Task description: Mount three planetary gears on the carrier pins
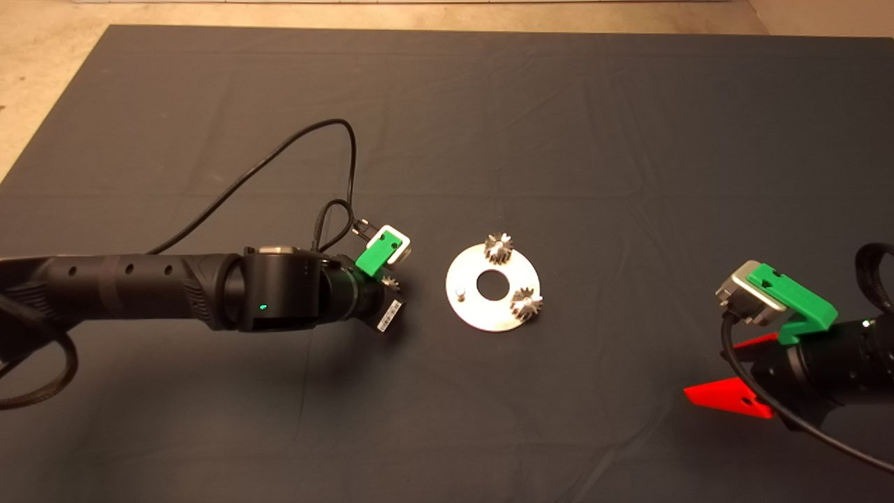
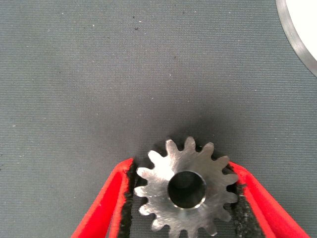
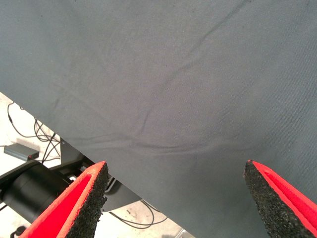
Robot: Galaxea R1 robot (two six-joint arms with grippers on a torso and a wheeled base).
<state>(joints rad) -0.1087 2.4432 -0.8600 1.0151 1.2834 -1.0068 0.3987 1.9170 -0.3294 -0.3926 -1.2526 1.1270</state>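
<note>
left gripper [image 2: 181, 198] mid-worktop, clamped on a gear [image 2: 184, 188], just beside plate [image 1: 493, 288] | two gears [image 1: 498, 247] [image 1: 526, 304] on pins; third pin [image 1: 459, 292] bare | right gripper [image 3: 176, 198] open, near right edge | far half of worktop [image 1: 559, 105] bare

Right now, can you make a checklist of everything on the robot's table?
Surface: dark mat, creased.
Job's things: silver plate holds two planetary gears on pins, far gear and near gear; one bare pin; third gear is clamped.
Clutter: nothing seen.
Grippers: left gripper shut on the third gear, left of the plate; right gripper open, parked at the lower right.
Cables: black cable loops above the left arm; another on the right arm.
Surroundings: pale floor; wires and a small box under the table edge.
</note>
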